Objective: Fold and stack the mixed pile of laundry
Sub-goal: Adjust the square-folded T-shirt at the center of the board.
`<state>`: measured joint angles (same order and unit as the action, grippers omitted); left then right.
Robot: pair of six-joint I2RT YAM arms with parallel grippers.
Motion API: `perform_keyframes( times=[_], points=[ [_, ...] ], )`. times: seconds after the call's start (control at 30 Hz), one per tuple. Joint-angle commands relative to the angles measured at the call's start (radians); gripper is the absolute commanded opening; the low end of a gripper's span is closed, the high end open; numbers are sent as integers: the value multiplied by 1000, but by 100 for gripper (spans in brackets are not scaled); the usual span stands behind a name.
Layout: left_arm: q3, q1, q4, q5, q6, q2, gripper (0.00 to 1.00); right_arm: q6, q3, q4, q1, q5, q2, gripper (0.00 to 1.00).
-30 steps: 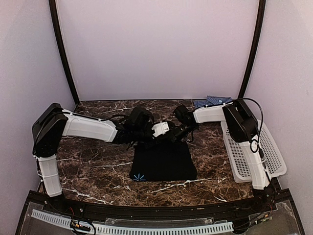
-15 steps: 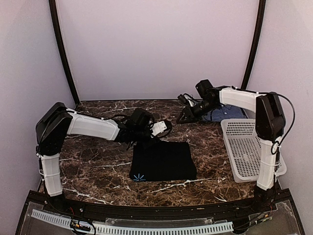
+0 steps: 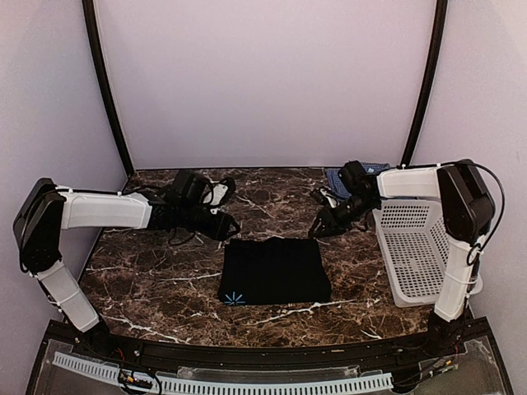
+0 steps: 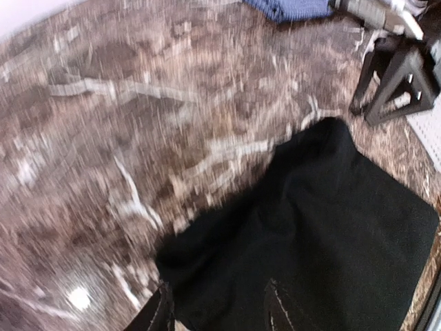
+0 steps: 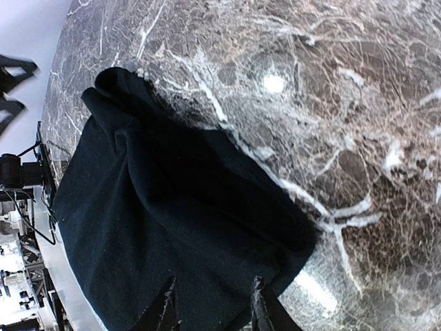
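Garment (image 3: 274,270), black, folded, lies centre-frame on desk (image 3: 140,271); left end effector (image 3: 230,224) and right end effector (image 3: 319,225) both spread, empty.

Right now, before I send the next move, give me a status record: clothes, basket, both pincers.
black garment: folded flat, centre of table
checked shirt: far right, partly hidden, apart from black garment
basket: right edge of table
left pincer: open, empty, near garment's far left corner
right pincer: open, empty, near garment's far right corner
stack: not yet made
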<state>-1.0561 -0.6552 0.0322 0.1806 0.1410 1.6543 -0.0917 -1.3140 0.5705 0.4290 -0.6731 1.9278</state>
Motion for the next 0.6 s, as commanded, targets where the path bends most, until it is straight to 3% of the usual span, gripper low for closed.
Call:
perform_keyframes(
  times=[0.0, 0.2, 0.4, 0.57],
  points=[
    [53, -6, 11, 42, 119, -27, 44, -16, -27, -66, 2, -45, 49, 32],
    [58, -1, 19, 8, 120, -30, 44, -19, -31, -79, 4, -74, 90, 25],
    [68, 5, 15, 1, 131, -24, 44, -25, -23, -90, 8, -71, 122, 32],
    [93, 12, 4, -3, 148, -21, 44, -27, -7, -78, 13, -9, 95, 32]
  ],
)
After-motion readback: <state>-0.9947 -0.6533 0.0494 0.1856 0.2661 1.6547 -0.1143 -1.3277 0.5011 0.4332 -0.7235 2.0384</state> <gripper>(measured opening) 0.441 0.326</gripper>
